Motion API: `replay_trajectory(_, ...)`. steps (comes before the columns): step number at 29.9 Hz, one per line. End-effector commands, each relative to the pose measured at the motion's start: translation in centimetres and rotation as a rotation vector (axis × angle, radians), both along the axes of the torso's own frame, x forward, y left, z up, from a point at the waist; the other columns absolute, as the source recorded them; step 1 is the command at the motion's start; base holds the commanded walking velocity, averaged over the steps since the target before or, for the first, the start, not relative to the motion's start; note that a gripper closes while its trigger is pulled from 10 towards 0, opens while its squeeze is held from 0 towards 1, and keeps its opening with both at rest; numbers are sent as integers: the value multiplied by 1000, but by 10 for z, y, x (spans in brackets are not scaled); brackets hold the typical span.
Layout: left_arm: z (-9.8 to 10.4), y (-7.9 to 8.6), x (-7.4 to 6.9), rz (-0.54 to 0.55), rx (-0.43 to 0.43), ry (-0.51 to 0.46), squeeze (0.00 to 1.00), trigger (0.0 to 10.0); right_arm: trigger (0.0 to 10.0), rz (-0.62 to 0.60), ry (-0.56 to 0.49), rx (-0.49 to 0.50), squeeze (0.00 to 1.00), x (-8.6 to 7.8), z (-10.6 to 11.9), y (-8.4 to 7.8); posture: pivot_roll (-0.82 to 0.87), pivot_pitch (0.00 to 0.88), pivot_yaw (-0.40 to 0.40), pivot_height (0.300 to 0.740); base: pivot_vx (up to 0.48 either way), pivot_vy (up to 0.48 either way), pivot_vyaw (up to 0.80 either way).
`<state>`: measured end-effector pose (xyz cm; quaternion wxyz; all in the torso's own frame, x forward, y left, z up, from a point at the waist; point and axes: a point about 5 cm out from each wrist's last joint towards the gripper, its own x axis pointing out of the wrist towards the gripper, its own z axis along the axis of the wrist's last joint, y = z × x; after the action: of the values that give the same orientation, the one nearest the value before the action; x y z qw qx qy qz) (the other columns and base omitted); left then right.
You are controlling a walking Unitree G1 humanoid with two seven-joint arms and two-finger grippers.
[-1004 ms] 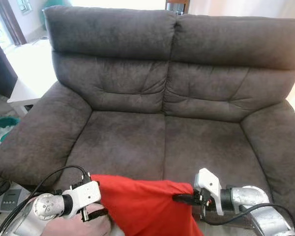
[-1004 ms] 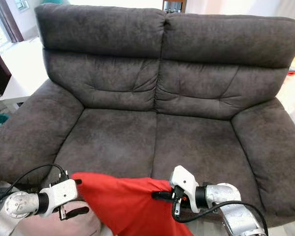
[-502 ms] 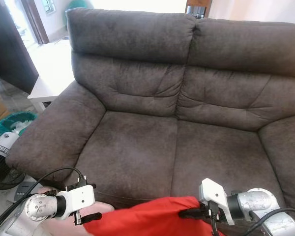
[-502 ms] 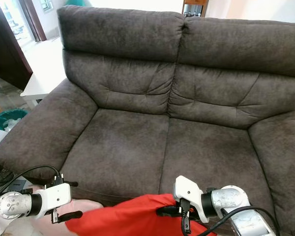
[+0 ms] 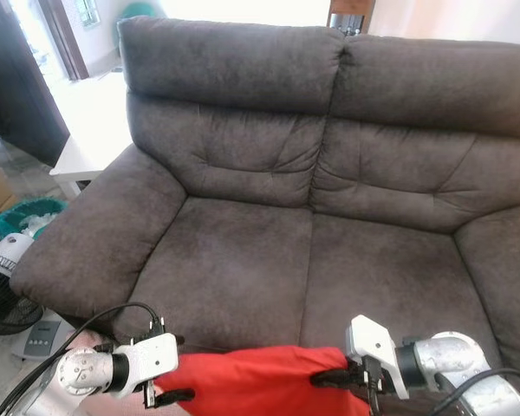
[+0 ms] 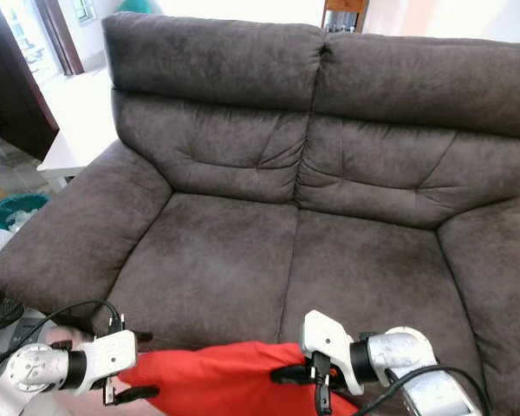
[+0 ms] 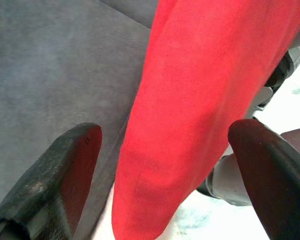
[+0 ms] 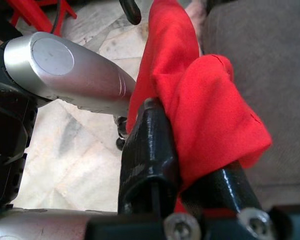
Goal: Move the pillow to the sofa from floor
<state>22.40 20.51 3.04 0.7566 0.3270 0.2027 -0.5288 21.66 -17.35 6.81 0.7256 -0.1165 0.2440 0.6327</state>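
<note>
A red pillow (image 5: 260, 381) hangs stretched between my two grippers, just in front of the front edge of the dark grey sofa (image 5: 243, 260). My right gripper (image 5: 316, 379) is shut on the pillow's bunched corner (image 8: 205, 100). My left gripper (image 5: 173, 374) is open, its two fingers wide apart on either side of the pillow's other end (image 7: 200, 100). One left finger (image 7: 65, 170) stands clear of the cloth; whether the other touches it I cannot tell. The sofa's seat cushions are bare.
To the sofa's left are a white low table (image 5: 87, 130), a teal basket (image 5: 22, 212), a white fan (image 5: 4, 260) and a small grey device (image 5: 43, 334) on the floor. Something pink (image 5: 82, 338) lies under my left arm. Padded armrests flank the seat.
The camera swung to the left over the last second. The pillow sits lower in view as a flatter band. Its left end has sunk, then risen a little, and my left gripper has moved slightly inward.
</note>
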Motion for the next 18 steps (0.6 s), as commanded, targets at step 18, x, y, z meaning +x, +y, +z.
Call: replay_trajectory(18, -24, -1, -1, 22, 35, 27, 0, 10000, 10000, 79, -105, 93, 0, 5, 36, 11, 103, 1, -55, 740, 0, 0, 0)
